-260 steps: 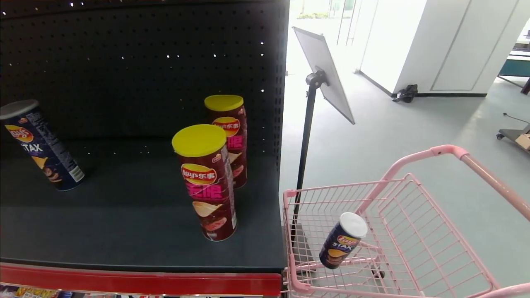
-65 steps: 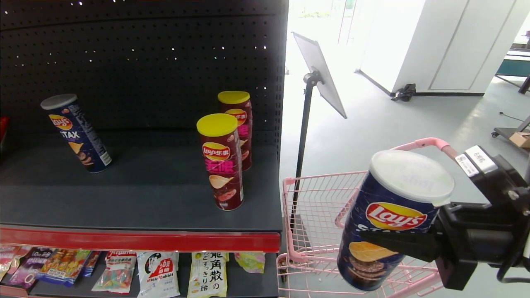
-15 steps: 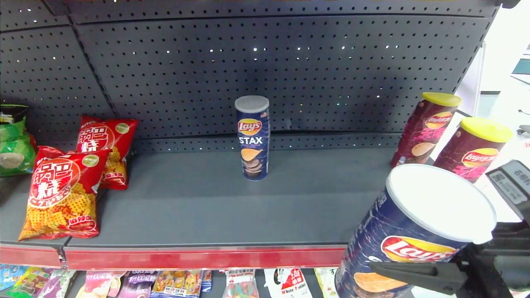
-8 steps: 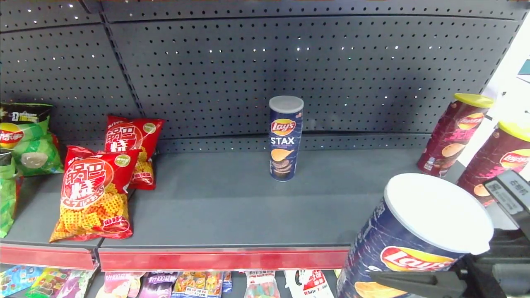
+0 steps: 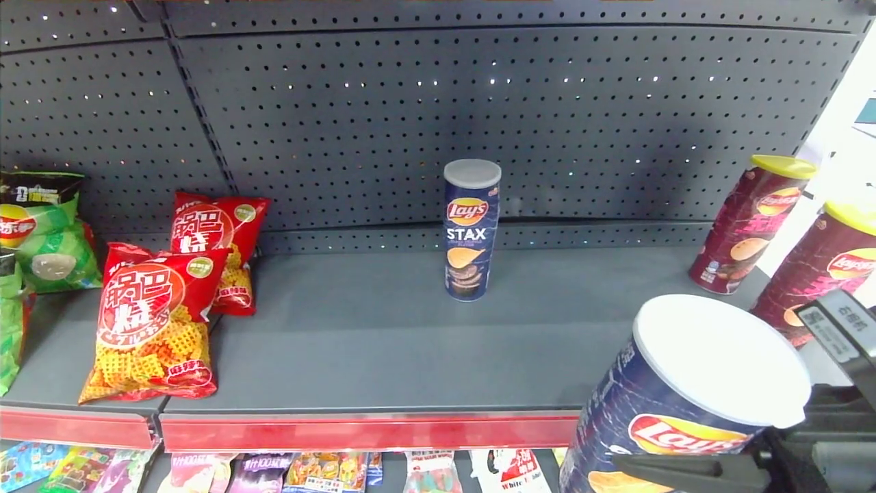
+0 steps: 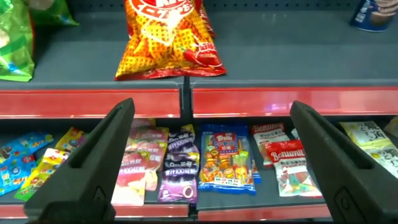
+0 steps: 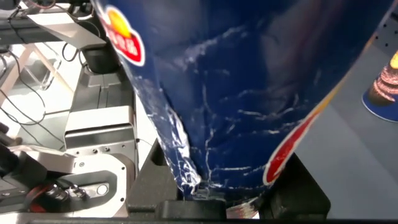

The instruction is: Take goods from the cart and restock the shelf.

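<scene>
Grey perforated-metal shelf (image 5: 356,342) with a red front strip carries, about midway along, a dark blue cylindrical chip can with a grey lid (image 5: 471,229), standing upright near the back panel.

To the right of that standing can and much nearer the camera, the right gripper (image 5: 712,459) clamps a second dark blue chip can with a white lid (image 5: 684,397). Its black fingers (image 5: 684,469) press the lower body of the can, which leans slightly, well apart from the standing one. The right wrist view shows the blue wall (image 7: 249,93) seated tight in the jaws.

The left gripper (image 6: 211,162) hangs below the level of the standing can's base, facing the red strip, with its fingers spread wide and nothing between them.

Left of the standing can lie two red snack bags, one in front (image 5: 147,322) and one behind (image 5: 215,246), with green bags (image 5: 41,233) farther left. To its right stand two maroon cans with yellow lids, one farther back (image 5: 749,222), one nearer (image 5: 818,267).

Small colourful packets (image 6: 227,158) sit on the tier below.
</scene>
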Robot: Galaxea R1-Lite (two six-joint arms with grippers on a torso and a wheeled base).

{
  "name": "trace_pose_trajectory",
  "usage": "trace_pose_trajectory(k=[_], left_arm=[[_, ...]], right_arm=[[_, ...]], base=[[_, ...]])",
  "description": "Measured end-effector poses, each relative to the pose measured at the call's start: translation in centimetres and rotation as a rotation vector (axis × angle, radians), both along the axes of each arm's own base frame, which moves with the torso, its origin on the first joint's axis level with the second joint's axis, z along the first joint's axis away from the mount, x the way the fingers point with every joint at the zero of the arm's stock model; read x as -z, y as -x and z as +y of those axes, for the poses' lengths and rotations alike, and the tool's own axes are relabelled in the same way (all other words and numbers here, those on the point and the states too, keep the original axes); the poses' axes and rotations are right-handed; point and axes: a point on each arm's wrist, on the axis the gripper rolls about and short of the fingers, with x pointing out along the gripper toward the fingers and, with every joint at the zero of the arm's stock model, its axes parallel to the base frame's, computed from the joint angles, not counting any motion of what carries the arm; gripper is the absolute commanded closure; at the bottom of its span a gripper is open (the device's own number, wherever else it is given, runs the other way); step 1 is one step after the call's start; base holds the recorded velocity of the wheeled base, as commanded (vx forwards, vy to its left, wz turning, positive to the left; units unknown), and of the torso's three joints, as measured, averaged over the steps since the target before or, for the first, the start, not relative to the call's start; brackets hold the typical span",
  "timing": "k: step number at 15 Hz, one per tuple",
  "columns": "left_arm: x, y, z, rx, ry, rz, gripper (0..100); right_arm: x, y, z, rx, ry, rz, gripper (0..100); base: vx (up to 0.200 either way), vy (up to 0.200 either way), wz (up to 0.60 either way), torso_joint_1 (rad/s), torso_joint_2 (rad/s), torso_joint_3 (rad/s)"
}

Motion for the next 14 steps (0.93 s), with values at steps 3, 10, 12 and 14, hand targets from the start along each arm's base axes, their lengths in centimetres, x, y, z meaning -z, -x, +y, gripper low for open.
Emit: trace_pose_trajectory(k=[3,10,12,14], left_arm=[[-0.02,0.01,0.00,0.000,0.001,0.000,0],[-0.01,0.00,0.00,-0.001,0.001,0.000,0],[0.01,0.00,0.00,-0.001,0.001,0.001,0],[0.01,0.00,0.00,-0.002,0.001,0.001,0]], right_arm=[[0.19,0.05,-0.03,-0.001,0.004,0.003,100],[0.52,0.16,-0.09,-0.002,0.011,0.013,100],[0.54,0.14,-0.11,0.001,0.012,0.014,100],[0.48,0.13,-0.08,-0.001,0.011,0.012,100]], base=[[0.200,0.000,0.00,0.002,0.00,0.004],[0.000,0.000,0.00,0.000,0.00,0.000],[0.000,0.000,0.00,0.000,0.00,0.000],[0.000,0.000,0.00,0.000,0.00,0.000]])
